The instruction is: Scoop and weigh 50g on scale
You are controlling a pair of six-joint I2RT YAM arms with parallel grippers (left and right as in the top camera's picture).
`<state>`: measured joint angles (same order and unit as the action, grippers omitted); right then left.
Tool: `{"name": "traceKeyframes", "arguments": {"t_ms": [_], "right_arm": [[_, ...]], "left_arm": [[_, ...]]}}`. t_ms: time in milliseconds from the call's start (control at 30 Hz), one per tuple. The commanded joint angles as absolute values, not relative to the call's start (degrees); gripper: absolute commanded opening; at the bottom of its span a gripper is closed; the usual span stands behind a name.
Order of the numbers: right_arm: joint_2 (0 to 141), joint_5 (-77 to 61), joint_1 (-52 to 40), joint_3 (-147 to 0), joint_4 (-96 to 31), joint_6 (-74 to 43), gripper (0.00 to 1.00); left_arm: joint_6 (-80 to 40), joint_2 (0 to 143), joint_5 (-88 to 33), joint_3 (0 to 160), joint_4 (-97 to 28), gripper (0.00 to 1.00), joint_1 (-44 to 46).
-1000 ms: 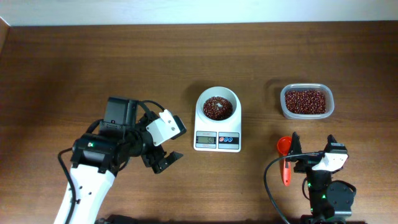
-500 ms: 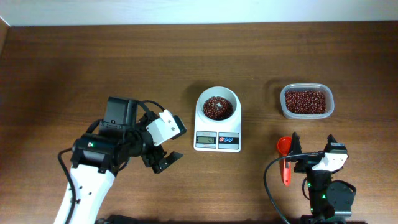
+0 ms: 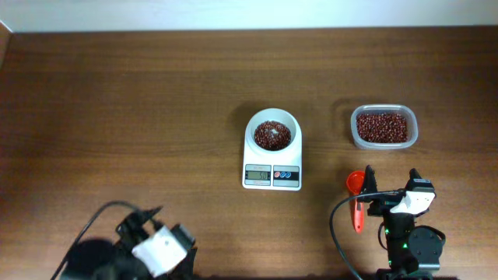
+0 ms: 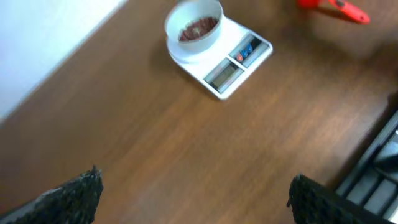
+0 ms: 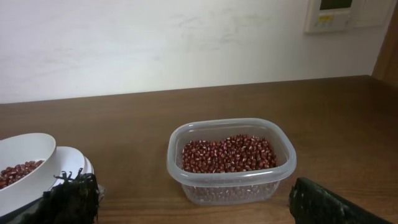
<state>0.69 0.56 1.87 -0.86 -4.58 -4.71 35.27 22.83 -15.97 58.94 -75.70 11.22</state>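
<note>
beans [image 3: 272,134] in scale [image 3: 271,176] bowl | well apart from left tool [image 4: 196,194], right tool [image 3: 391,175] | both spread

You will find no legible text in any view. The scale [image 3: 271,166] has a grey display [image 3: 257,176], but its digits are too small to read from overhead and blurred in the left wrist view. The buttons [image 3: 286,176] beside it show no readable marking. The wall panel [image 5: 339,14] in the right wrist view shows a small screen and a yellow mark, neither legible.
</note>
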Motion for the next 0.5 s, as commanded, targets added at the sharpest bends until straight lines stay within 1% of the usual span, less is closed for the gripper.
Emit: {"name": "traceKeyframes", "arguments": {"t_ms": [0, 100, 333, 400, 467], "right_arm": [[0.2, 0.6, 1.5, -0.3, -4.6, -4.7, 0.99], [0.2, 0.6, 1.5, -0.3, -4.6, -4.7, 0.99], [0.2, 0.6, 1.5, -0.3, -4.6, -4.7, 0.99], [0.2, 0.6, 1.5, -0.3, -4.6, -4.7, 0.99], [0.2, 0.6, 1.5, -0.3, -4.6, -4.7, 0.99]], "left_arm": [[33.8, 14.3, -15.0, 59.3, -75.7, 0.99, 11.1], [33.8, 8.4, -12.2, 59.3, -76.0, 0.99, 10.8], [33.6, 6.8, -12.6, 59.3, -76.2, 0.99, 5.3], [33.6, 1.5, -12.6, 59.3, -76.3, 0.99, 5.2], [33.6, 0.6, -12.6, 60.2, -77.2, 0.99, 4.8]]}}
